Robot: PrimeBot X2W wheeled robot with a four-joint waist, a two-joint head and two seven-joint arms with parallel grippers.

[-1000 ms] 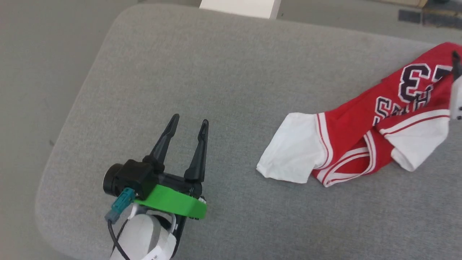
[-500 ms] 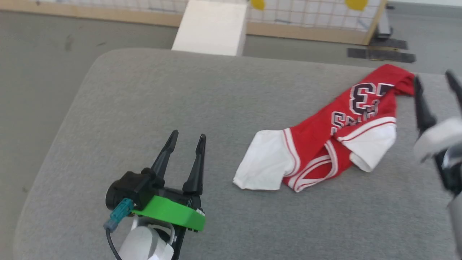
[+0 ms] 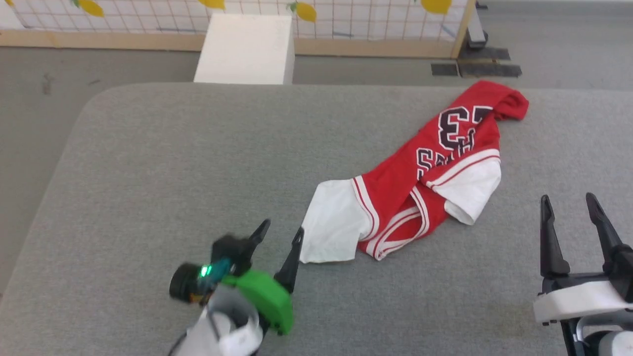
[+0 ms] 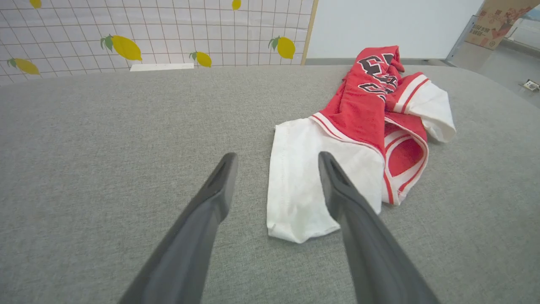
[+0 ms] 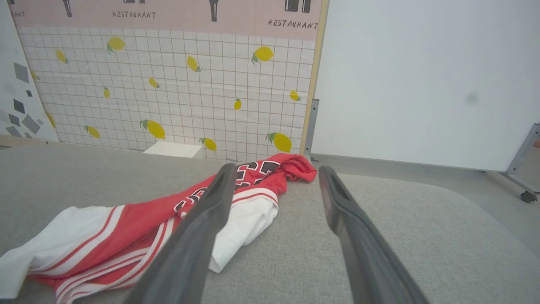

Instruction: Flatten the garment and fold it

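**While the red jersey-style T-shirt with white short sleeves (image 3: 395, 198) lies unfolded, nothing is gripped**

Where it lies, right of centre on the grey fabric-covered surface (image 3: 173, 163), the shirt is bunched into a diagonal strip. The red body with black lettering points to the far edge; the striped collar and both sleeves are nearer. Not flat, not folded.

Left gripper (image 3: 282, 230) (image 4: 277, 157) is at near-left, blurred in the head view. Its two dark fingers are moderately spread with nothing between them. Its right fingertip is just beside the near corner of the spread-out white sleeve (image 3: 334, 222); cannot tell if they touch.

Right gripper (image 3: 567, 199) (image 5: 276, 169) is at near-right, fingers likewise apart and empty, near the shirt's other sleeve but clear of it.

A white box (image 3: 245, 49) stands beyond the surface's far edge, in front of a lemon-print grid panel (image 3: 371, 20).
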